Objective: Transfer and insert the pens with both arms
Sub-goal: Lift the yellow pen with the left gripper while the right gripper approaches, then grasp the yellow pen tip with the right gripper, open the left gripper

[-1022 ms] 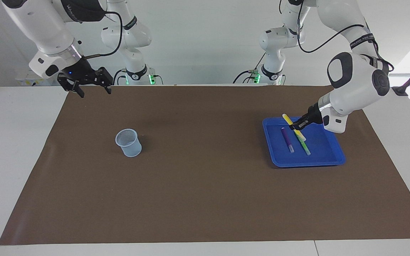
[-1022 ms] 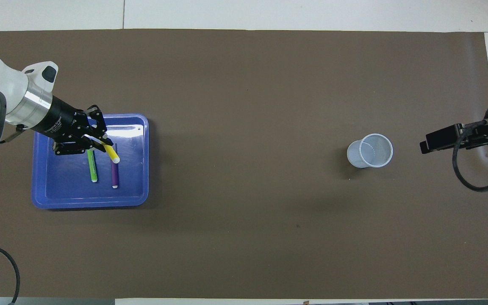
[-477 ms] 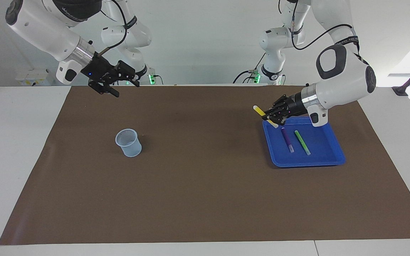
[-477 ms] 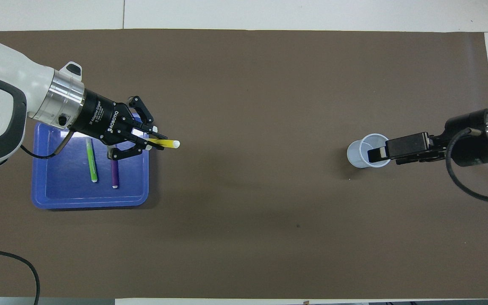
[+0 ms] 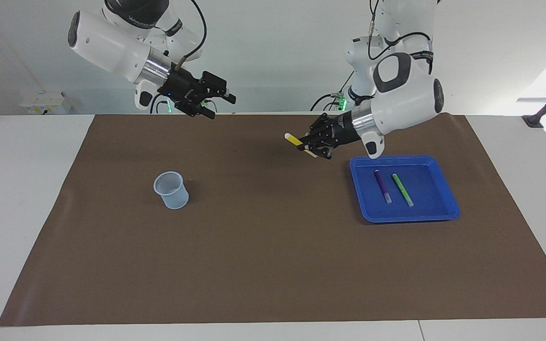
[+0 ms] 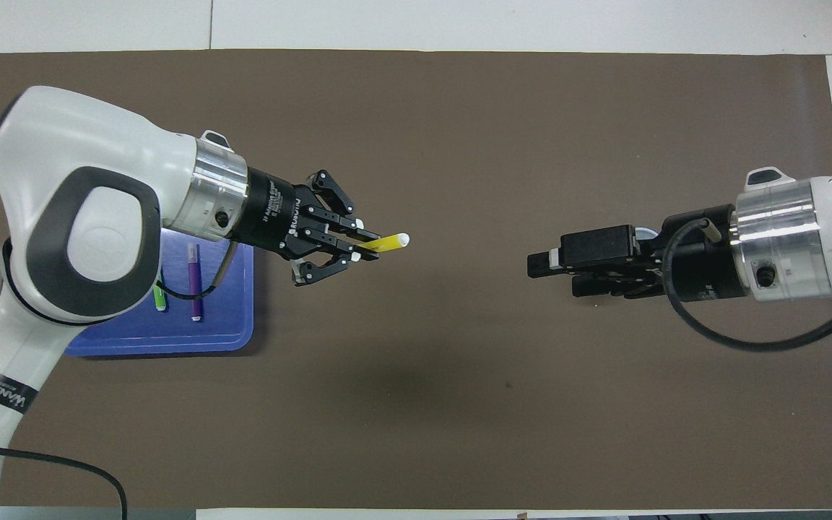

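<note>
Risk sits in the handover: the left gripper (image 5: 307, 146) is clamped on the yellow pen (image 5: 294, 139) around the middle of its barrel, so a misaligned approach by the right gripper (image 5: 216, 105), fingers spread wide and empty, could knock it loose over the mat's (image 5: 273, 265) middle. The other 2 pens, purple (image 5: 382, 185) and green (image 5: 402, 189), lie side by side in the blue tray (image 5: 448, 210) toward the left arm's end, while bare mat between both grippers, and around the mesh cup (image 5: 171, 190), leaves ample room

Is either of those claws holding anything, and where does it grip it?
The left gripper holds the yellow pen near its middle, its pale tip sticking out. The right gripper is open, holding nothing.
</note>
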Robot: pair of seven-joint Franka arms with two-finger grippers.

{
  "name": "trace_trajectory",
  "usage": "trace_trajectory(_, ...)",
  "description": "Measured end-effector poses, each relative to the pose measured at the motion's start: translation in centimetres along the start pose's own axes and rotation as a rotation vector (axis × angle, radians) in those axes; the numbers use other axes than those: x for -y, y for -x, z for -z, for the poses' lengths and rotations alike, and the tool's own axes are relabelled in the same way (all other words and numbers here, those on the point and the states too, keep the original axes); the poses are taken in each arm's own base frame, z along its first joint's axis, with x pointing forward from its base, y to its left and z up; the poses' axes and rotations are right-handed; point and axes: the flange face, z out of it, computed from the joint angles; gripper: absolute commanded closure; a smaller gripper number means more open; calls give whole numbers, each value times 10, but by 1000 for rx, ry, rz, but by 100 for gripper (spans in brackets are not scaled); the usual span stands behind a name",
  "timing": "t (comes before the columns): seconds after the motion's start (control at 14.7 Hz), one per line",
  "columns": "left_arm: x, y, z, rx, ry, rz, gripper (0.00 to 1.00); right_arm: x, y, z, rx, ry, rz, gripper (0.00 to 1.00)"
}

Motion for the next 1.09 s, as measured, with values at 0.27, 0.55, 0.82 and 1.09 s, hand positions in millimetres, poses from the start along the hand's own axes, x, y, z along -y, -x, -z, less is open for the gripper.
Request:
trace_trajectory(0.27,10,16,-14,22,59,40,100,30,7,-35,-67,-12,31,0)
trace_trajectory(0.55,15,16,-15,57,115,67,100,49,14,-67,-156,-30,-38,4)
trace_trajectory(0.82,22,20,-13,67,123,66,100,38,6,-76,-165,-16,-21,13)
trace_trajectory(1.09,25,22,-11,68,128,64,100,32,-4,-92,-175,0,0,18)
